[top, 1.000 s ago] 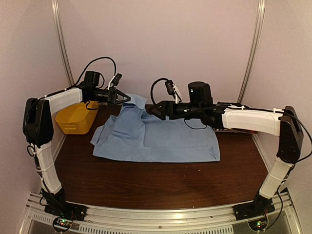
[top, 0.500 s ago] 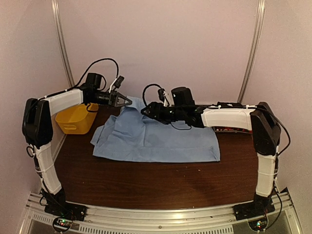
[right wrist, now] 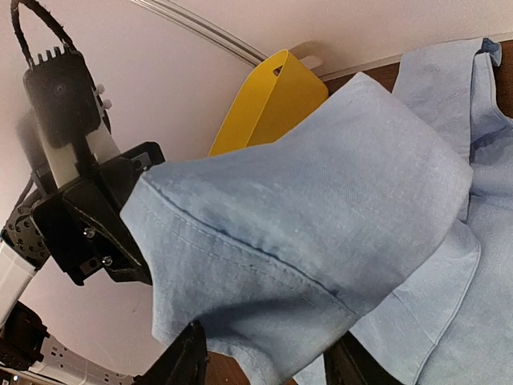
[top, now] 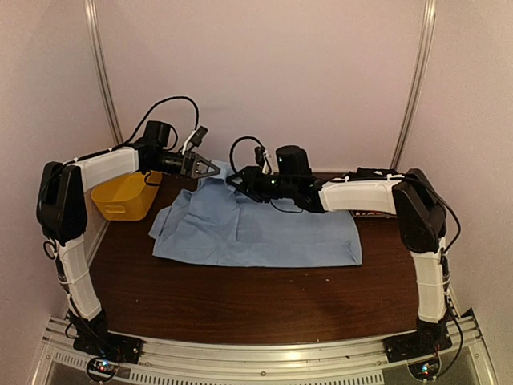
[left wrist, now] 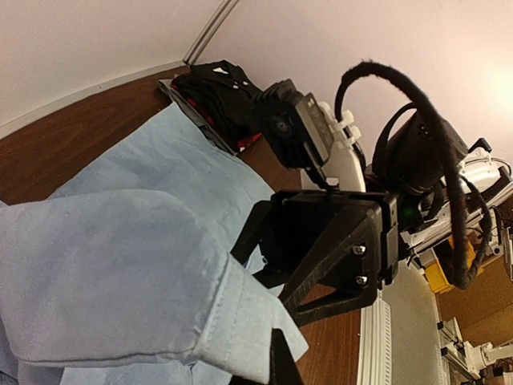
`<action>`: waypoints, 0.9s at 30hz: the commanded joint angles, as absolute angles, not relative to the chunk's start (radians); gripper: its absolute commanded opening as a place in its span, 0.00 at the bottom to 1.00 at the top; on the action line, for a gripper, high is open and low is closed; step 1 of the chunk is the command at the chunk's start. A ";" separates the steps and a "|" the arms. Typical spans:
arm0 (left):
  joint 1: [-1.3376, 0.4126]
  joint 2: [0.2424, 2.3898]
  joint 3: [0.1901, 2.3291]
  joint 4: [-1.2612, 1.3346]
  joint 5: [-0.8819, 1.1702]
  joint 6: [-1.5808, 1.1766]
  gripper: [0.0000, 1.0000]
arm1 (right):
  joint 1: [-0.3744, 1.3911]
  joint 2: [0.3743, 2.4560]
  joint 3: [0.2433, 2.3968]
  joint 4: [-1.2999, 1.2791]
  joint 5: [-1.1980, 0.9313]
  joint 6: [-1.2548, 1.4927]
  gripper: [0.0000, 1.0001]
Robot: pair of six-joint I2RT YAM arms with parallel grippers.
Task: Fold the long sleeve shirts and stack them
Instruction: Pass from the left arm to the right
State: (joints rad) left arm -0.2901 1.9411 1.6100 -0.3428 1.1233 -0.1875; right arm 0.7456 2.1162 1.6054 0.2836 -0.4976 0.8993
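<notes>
Light blue shirt (top: pixel 264 228): spread mostly flat across the middle of the smooth dark wood table (top: pixel 240 305), far left corner lifted off it. Soft, light, limp; likely to sag and crease, so best taken at stitched hems or cuffs, two points at once. Left gripper (top: pixel 213 168) jaws pressed together on the raised hem; right gripper (top: pixel 233 180) jaws apart, astride the same fold just beside. Farther back, yellow basket (top: pixel 124 196) at left, dark shirts (left wrist: pixel 212 84) heaped by the pale wall.
</notes>
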 commanded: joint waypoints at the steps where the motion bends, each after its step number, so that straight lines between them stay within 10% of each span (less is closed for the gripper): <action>1: -0.298 1.911 1.603 -0.330 1.138 -0.163 0.00 | 0.738 2.155 1.637 0.364 -0.528 0.947 0.47; 12: -0.298 1.914 1.597 -0.330 1.128 -0.154 0.00 | 0.718 2.164 1.612 0.414 -0.520 0.977 0.00; 16: -0.298 1.916 1.594 -0.336 1.102 -0.150 0.01 | 0.711 2.144 1.592 0.428 -0.522 0.983 0.00; 27: -0.273 1.858 1.511 -0.246 0.830 -0.233 0.42 | 0.670 2.065 1.563 0.510 -0.561 1.073 0.00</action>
State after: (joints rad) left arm -0.2909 1.9354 1.5822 -0.3359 0.9630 -0.1795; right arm 0.6853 2.1445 1.5372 0.4473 -0.5385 1.0359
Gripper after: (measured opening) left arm 0.382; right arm 0.011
